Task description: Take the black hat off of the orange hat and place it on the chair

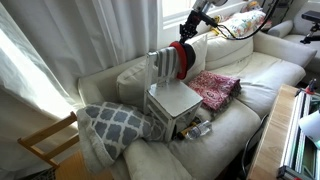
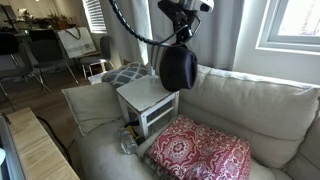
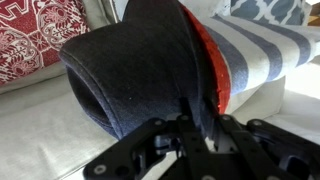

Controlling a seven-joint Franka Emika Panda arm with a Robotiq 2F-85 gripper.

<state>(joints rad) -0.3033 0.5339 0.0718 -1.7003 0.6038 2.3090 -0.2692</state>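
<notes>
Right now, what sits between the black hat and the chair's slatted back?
The orange hat; the wrist view shows its edge sandwiched between the black hat and the slatted chair.

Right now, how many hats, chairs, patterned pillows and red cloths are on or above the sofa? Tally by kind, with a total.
Hats: 2, black hat and orange hat
Chairs: 1, grey-white chair
Pillows: 1, patterned pillow
Cloths: 1, red cloth
Total: 5

Both exterior views face the chair (image 1: pixel 175 98) (image 2: pixel 148 95) from different angles; wrist view hugs the black hat (image 3: pixel 130 80).
</notes>
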